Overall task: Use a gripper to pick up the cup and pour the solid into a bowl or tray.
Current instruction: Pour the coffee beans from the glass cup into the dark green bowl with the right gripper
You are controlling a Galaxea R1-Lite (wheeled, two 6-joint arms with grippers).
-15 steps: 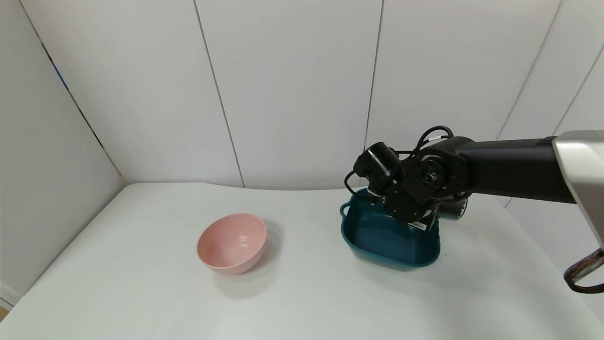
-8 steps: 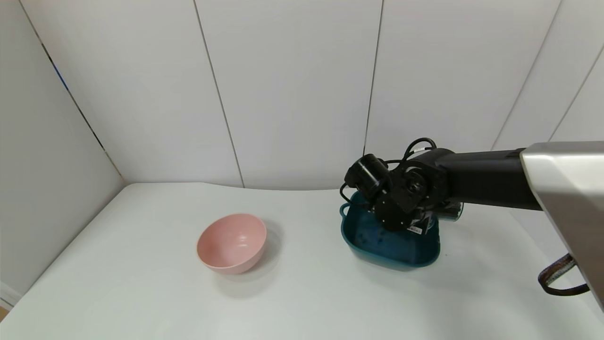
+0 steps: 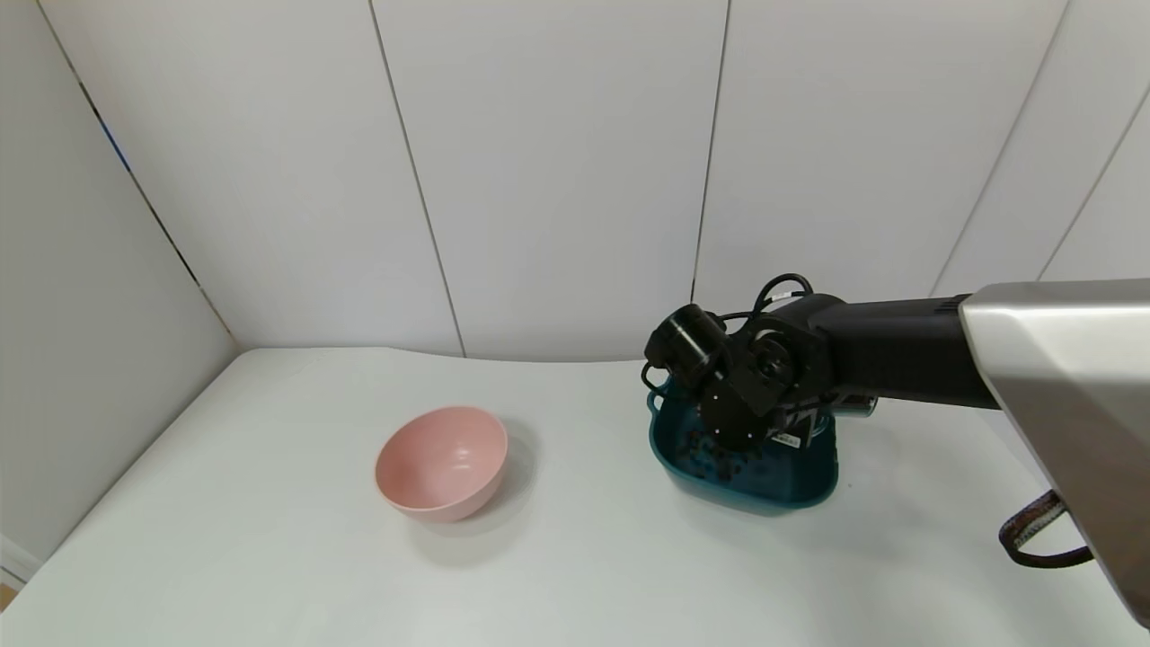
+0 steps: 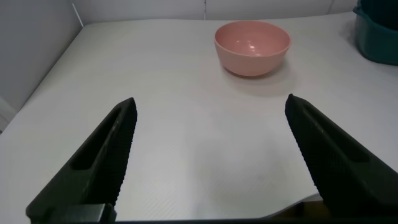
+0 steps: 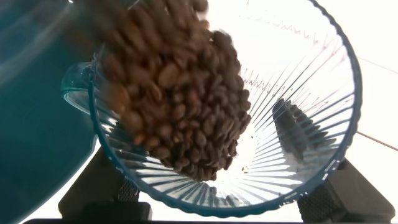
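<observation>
While the cup tips: the beans slide out of it toward the basin below.
Left gripper [image 4: 208, 155]: nearest, low over the counter [image 3: 269, 557]; its fingers [image 4: 99, 162] are spread wide with nothing between them, pointed toward the pink bowl.
Pink bowl [image 3: 442, 462]: upright on the counter's left half, well apart from the basin; its inside is bare. It also shows in the left wrist view [image 4: 252, 47].
Counter: white, carrying the pink bowl and the basin.
Right gripper [image 3: 764, 422]: over the basin on the right, wrist rolled over; its fingers [image 5: 99, 186] are clamped on either side of the cup.
Cup [image 5: 249, 106]: ribbed and clear, held by the right gripper above the basin and tilted hard, its small blue handle [image 5: 73, 87] sticking out at one side. From the head view the arm hides most of it; only a little glassy part shows by the wrist [image 3: 858, 404].
Beans in the cup [image 5: 174, 93]: a thick brown heap crowding toward the mouth, those nearest the lip blurred.
Basin [image 3: 813, 467]: dark teal, rounded rectangle, on the counter right of centre, a small loop on its far-left rim. Its wall fills one side of the right wrist view [image 5: 37, 143]; a corner shows at the edge of the left wrist view [image 4: 376, 37].
Beans in the basin [image 3: 710, 456]: a dark scatter on the floor under the gripper; how many, I cannot tell.
</observation>
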